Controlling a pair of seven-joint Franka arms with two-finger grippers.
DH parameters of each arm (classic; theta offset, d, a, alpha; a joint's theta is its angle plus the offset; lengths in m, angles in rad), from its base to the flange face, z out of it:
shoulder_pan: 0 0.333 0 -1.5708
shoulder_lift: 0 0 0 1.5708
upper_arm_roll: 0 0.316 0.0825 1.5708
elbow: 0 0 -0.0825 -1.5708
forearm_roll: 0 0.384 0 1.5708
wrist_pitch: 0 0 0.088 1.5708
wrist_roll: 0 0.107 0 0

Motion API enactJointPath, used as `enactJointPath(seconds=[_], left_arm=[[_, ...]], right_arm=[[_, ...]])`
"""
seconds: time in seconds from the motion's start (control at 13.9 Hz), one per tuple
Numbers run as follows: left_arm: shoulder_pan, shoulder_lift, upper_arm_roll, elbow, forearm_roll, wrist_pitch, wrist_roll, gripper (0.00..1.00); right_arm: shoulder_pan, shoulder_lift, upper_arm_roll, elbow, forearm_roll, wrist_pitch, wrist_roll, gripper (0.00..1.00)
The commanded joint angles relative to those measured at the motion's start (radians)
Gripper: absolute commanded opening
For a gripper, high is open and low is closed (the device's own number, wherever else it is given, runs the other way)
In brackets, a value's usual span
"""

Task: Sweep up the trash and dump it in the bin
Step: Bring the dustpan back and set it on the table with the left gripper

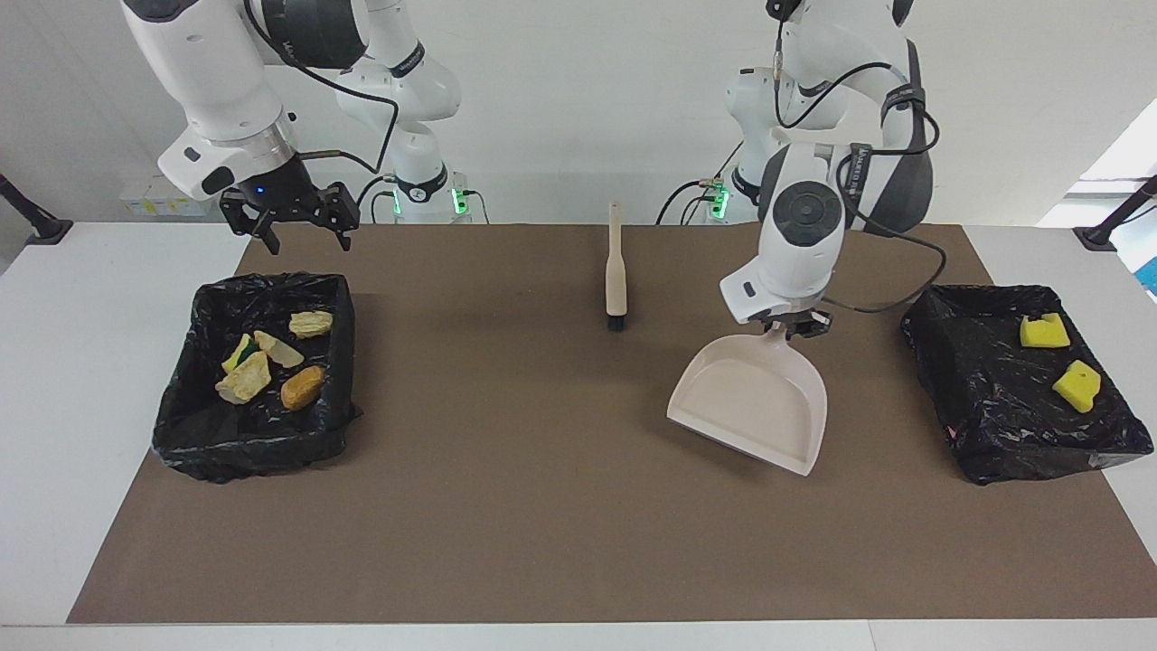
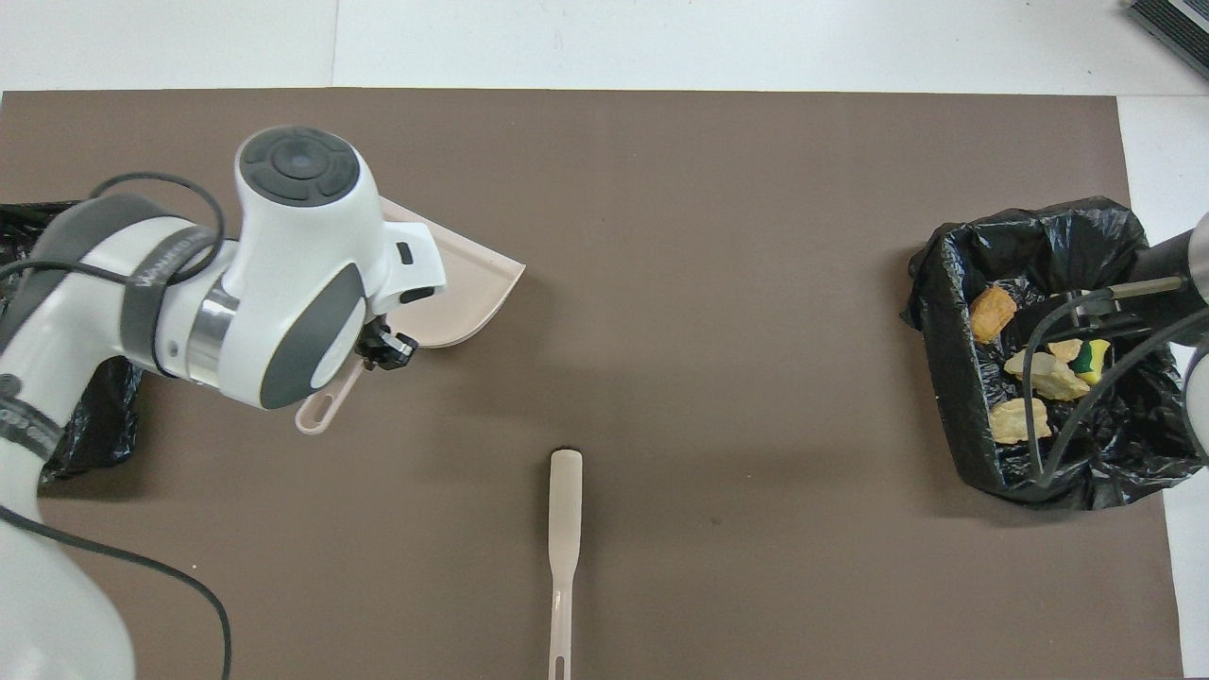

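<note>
My left gripper (image 1: 788, 327) is shut on the handle of the beige dustpan (image 1: 750, 407), which hangs tilted and empty over the mat between the brush and the bin at the left arm's end. In the overhead view the arm covers most of the dustpan (image 2: 468, 297). Two yellow trash pieces (image 1: 1044, 333) (image 1: 1077, 386) lie in that black-lined bin (image 1: 1021, 452). Several tan and brown trash scraps (image 1: 271, 362) (image 2: 1025, 378) lie in the other bin (image 1: 244, 452) (image 2: 940, 378). My right gripper (image 1: 289, 226) hangs open and empty over this bin.
The beige brush (image 1: 616, 267) (image 2: 564, 529) lies on the brown mat midway between the arms, near the robots, bristles pointing away from them. White table borders the mat past both bins.
</note>
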Motion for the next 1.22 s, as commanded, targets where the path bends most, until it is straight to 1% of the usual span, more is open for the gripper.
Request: enactJointPath(seconds=[0.0,0.07,0.22,0.36,0.5,0.57,0.72,0.86,1.15], left_arm=[[-0.066,0.041,0.023,0.025,-0.072,0.054,-0.188,0.00],[-0.075,0.053,0.023,0.047,-0.075,0.069,-0.245,0.00],[-0.118,0.109,0.023,0.122,-0.097,0.072,-0.345,0.00],[-0.135,0.157,0.023,0.188,-0.104,0.072,-0.426,0.00],[-0.164,0.235,0.024,0.278,-0.115,0.060,-0.454,0.00],[-0.172,0.260,0.024,0.294,-0.117,0.064,-0.460,0.00],[-0.186,0.281,0.021,0.300,-0.118,0.106,-0.461,0.00],[-0.228,0.303,0.023,0.292,-0.117,0.144,-0.461,0.00],[-0.236,0.302,0.023,0.286,-0.117,0.169,-0.465,0.00]], right_arm=[[-0.004,-0.014,-0.001,-0.021,0.019,0.027,0.003,1.00],[-0.006,-0.014,-0.001,-0.021,0.019,0.027,0.003,1.00],[-0.006,-0.014,-0.001,-0.021,0.019,0.027,0.003,1.00],[-0.006,-0.014,-0.001,-0.021,0.019,0.027,0.003,1.00],[-0.006,-0.014,-0.001,-0.021,0.019,0.027,0.003,1.00],[-0.006,-0.014,-0.001,-0.021,0.019,0.027,0.003,1.00],[-0.006,-0.014,-0.001,-0.021,0.019,0.027,0.003,1.00],[-0.006,-0.014,-0.001,-0.021,0.019,0.027,0.003,1.00],[-0.006,-0.014,-0.001,-0.021,0.019,0.027,0.003,1.00]])
